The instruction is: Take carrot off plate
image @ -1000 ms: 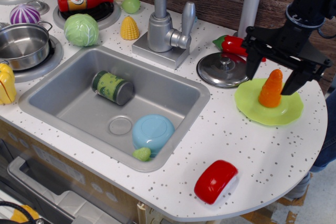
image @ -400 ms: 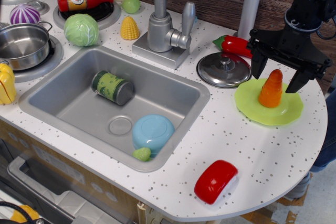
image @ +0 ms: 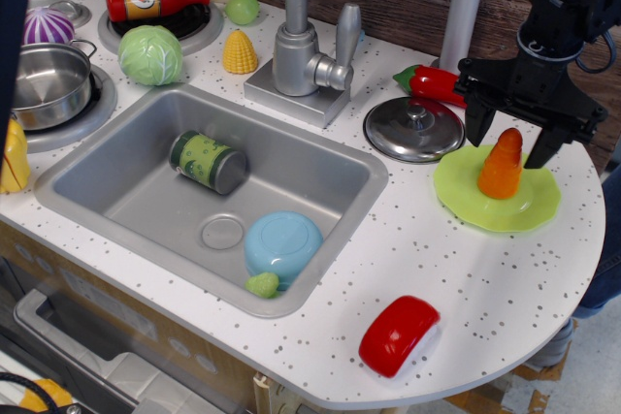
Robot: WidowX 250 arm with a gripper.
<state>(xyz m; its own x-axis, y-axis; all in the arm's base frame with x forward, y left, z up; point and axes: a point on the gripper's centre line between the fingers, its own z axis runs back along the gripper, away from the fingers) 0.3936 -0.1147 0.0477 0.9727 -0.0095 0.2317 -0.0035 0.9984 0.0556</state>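
Now, left of the open claw (image: 508,144) sits the steel lid (image: 414,129); between its spread fingers the carrot (image: 502,165) stands upright on the plate (image: 456,191). An off-centre squeeze might topple it.

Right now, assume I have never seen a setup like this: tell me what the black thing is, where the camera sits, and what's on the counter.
One camera looks down at a toy kitchen counter from the front. The black thing at the right is a robot arm; its hand is open, fingers either side of the carrot's tip, holding nothing. The carrot stands upright on the plate. Beside the plate lie a steel lid and a red pepper. The sink holds a can and a blue bowl. Near the front edge lies a red object.
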